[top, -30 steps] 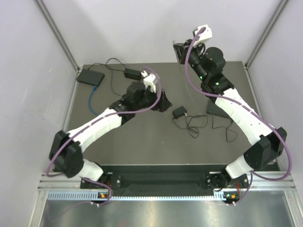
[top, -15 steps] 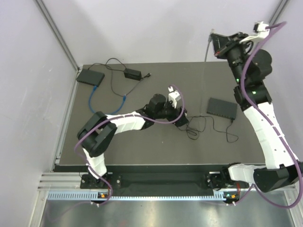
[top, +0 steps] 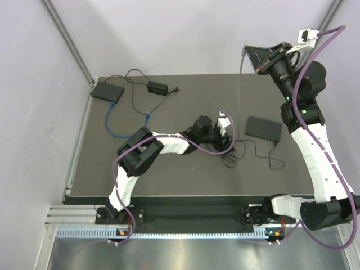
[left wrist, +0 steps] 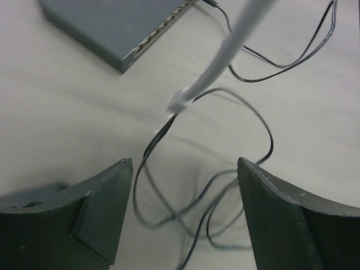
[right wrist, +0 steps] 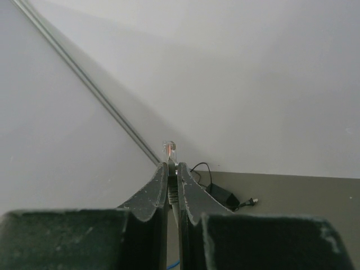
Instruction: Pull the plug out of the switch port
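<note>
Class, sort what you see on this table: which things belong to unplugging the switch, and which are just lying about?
Belongs to the job:
network switch
grey cable
plug
right tool, shut on that cable

Just lying about:
small black box
blue cable
power adapter
thin black cord

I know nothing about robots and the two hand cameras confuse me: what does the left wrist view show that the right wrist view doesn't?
Only the left wrist view: the open left gripper, the switch and loose black wires. Only the right wrist view: the right gripper shut on a plug, the wall and a power adapter. Both: the grey cable and the table.
</note>
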{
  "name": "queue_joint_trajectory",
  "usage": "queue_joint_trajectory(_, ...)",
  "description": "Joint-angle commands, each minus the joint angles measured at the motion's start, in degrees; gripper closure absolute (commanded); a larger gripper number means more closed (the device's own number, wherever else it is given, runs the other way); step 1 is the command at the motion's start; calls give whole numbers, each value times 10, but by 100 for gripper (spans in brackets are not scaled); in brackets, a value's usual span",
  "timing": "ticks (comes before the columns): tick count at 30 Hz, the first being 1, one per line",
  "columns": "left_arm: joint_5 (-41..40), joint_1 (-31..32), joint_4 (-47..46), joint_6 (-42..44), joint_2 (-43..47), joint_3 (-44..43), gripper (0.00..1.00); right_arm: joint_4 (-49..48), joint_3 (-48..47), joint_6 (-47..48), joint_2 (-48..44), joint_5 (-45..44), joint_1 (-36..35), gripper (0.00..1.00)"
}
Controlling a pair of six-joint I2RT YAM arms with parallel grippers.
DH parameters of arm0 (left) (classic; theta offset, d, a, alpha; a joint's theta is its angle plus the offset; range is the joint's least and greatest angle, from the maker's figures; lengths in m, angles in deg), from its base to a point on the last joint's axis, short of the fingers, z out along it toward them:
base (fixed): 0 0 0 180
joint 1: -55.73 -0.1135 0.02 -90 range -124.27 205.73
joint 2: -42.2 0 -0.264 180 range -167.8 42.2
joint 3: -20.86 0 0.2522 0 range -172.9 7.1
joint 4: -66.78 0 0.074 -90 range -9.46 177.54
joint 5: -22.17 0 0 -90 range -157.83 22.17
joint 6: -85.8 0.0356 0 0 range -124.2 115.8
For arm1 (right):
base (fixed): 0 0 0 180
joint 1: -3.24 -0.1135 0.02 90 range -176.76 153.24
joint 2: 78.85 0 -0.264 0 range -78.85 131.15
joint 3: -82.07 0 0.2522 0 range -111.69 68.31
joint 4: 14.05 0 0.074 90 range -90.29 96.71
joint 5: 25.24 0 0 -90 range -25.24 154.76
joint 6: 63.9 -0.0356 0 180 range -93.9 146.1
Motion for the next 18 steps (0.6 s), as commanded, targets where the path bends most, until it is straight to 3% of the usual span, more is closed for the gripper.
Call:
queue_joint_trajectory(1,-5,19,7,62,-21,-44,22,-41,-3,-34,-15,34,17,100)
queue_joint_trajectory(4,-36,26,11,70,-31,-46,32,-49,-6,-51,-14,50,24,100)
queue_joint_trajectory(5,-45,28,27,74,-37,-51,42,-51,-5,-53,-17,54,26,100)
queue_joint_trajectory(13,-122,37,69,104,-61,-85,81,-48,-12,-57,-27,65,38,100)
queue_joint_trajectory(15,-139,38,80,107,-63,-95,100,-47,-11,-55,-28,67,39,100)
queue_joint_trajectory(18,-151,39,90,109,-56,-101,100,-48,-2,-53,-32,68,40,100)
